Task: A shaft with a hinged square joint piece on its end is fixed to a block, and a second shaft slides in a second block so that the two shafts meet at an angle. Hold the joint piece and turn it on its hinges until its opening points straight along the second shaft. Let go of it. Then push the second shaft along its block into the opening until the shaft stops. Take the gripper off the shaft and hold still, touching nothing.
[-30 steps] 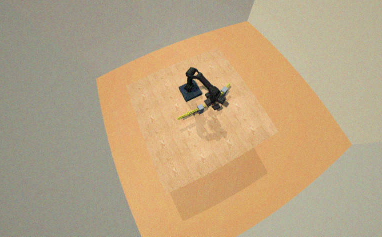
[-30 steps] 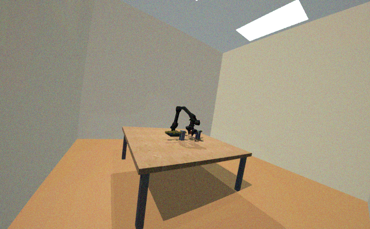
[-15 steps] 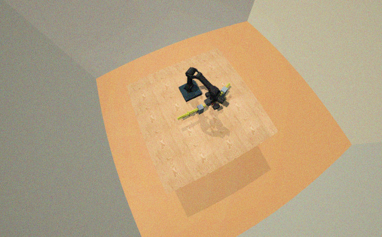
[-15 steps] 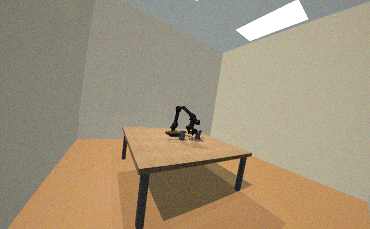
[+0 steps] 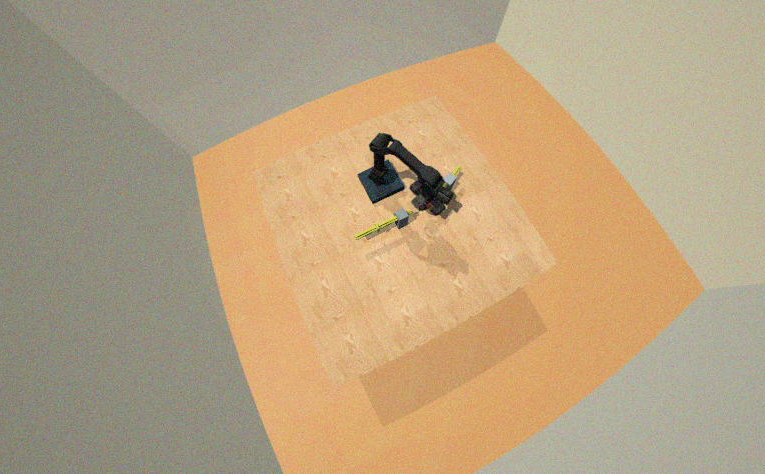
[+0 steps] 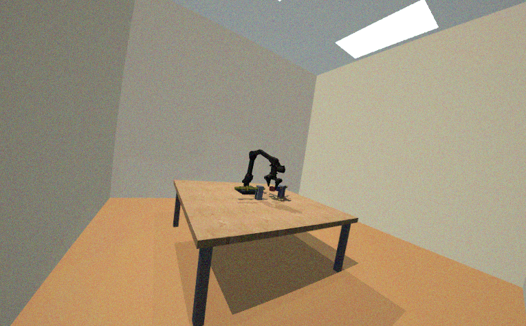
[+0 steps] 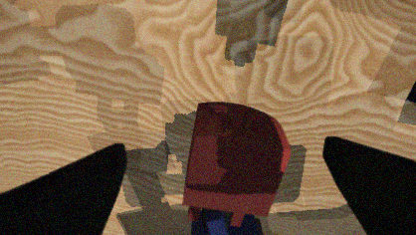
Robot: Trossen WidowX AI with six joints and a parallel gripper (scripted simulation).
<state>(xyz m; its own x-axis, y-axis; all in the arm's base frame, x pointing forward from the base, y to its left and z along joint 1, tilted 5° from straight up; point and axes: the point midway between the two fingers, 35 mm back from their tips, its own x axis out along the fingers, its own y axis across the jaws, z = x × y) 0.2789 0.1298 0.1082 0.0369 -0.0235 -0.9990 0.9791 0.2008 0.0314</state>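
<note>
Black arm (image 6: 261, 162) bent over wooden table (image 6: 232, 218), two blocks (image 6: 259, 192)
</note>
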